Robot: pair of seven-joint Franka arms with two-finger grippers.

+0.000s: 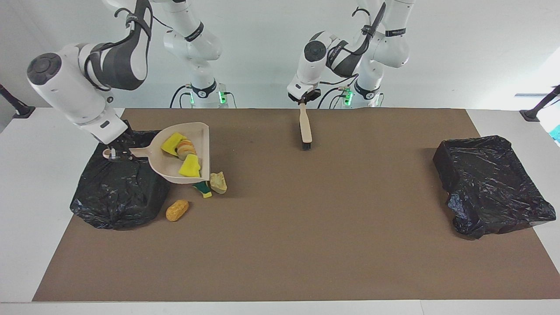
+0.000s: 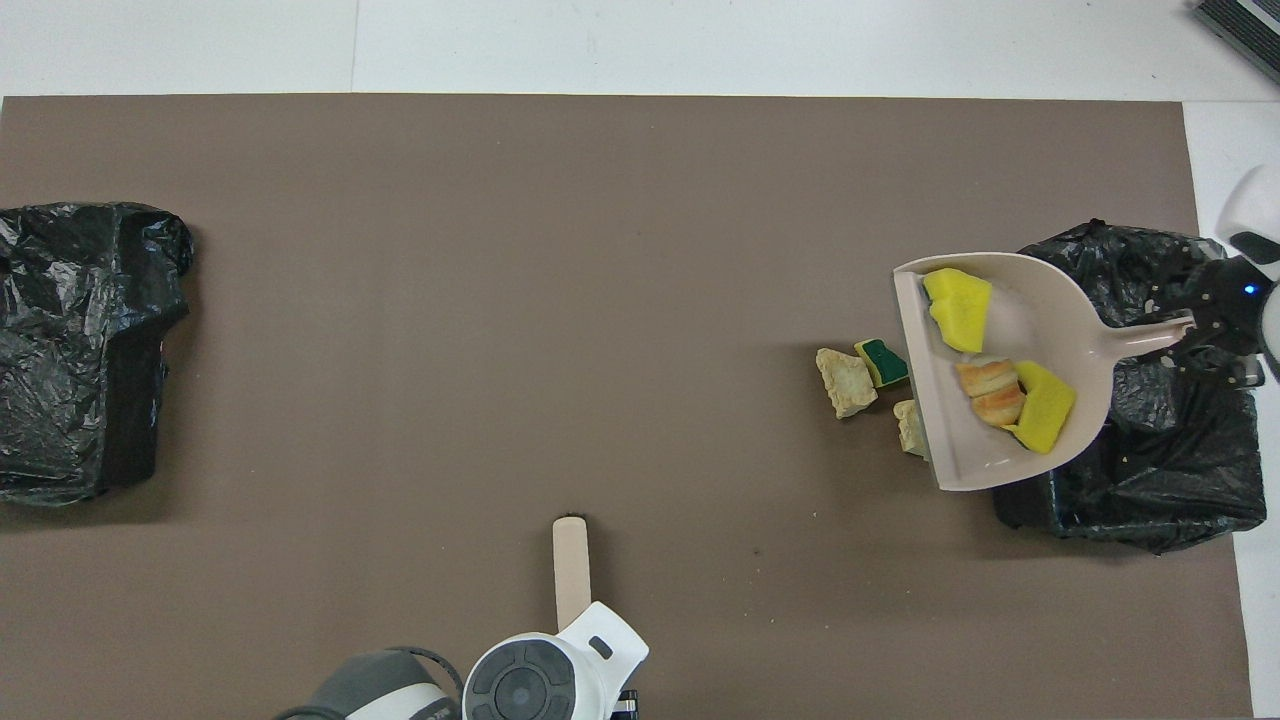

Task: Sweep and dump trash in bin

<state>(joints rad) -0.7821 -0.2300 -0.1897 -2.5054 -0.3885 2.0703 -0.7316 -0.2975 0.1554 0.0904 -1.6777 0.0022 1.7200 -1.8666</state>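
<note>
My right gripper point(image 1: 111, 153) is shut on the handle of a beige dustpan point(image 1: 175, 168) and holds it up over the edge of a black-bagged bin point(image 1: 118, 192). It also shows in the overhead view point(image 2: 1195, 325). In the pan point(image 2: 1060, 300) lie two yellow sponge bits point(image 1: 173, 143) point(image 1: 190, 166) and a bread-like lump point(image 1: 187, 148). On the mat by the pan's lip lie a green-and-yellow sponge bit point(image 1: 202, 189), a beige chunk point(image 1: 218, 182) and an orange-brown lump point(image 1: 177, 210). A second beige chunk point(image 2: 910, 427) shows from overhead. My left gripper point(image 1: 302, 101) is shut on a brush point(image 1: 305, 129), bristles down.
A second black-bagged bin point(image 1: 490, 183) stands at the left arm's end of the brown mat point(image 1: 306, 227). White table shows around the mat.
</note>
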